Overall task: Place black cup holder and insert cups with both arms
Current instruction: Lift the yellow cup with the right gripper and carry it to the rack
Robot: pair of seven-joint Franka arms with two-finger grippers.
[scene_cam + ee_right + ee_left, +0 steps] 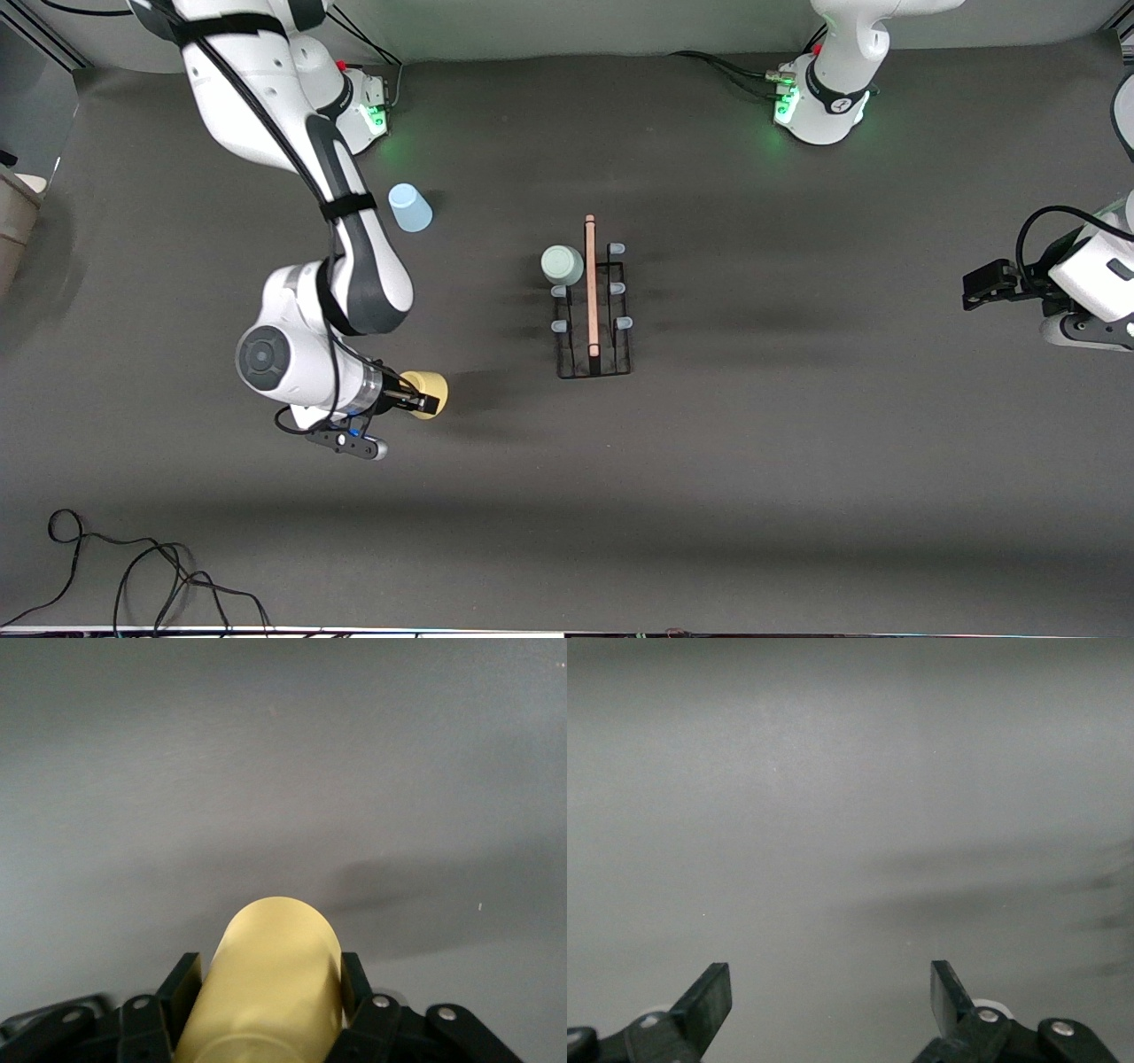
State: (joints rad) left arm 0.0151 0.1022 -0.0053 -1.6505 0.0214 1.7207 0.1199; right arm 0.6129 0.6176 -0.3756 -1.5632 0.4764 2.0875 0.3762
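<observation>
Dark grey table point(726, 461), robot bases along top of frame. Black cup holder point(593, 301) at center, pale green cup point(562, 265) sitting on a prong at its upper-left corner. Light blue cup point(410, 208) on the table, upper left of center. Right gripper point(423, 399) lower left, clamped on yellow cup point(431, 391). Left gripper point(982, 291) waits at right edge, fingers point(709, 997) spread, nothing between them.

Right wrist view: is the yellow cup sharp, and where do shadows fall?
Right wrist view: the yellow cup fills the foreground, slightly soft, a dark shadow streak on the table beside it. Front view: the rack casts faint bands toward the left arm's end.
</observation>
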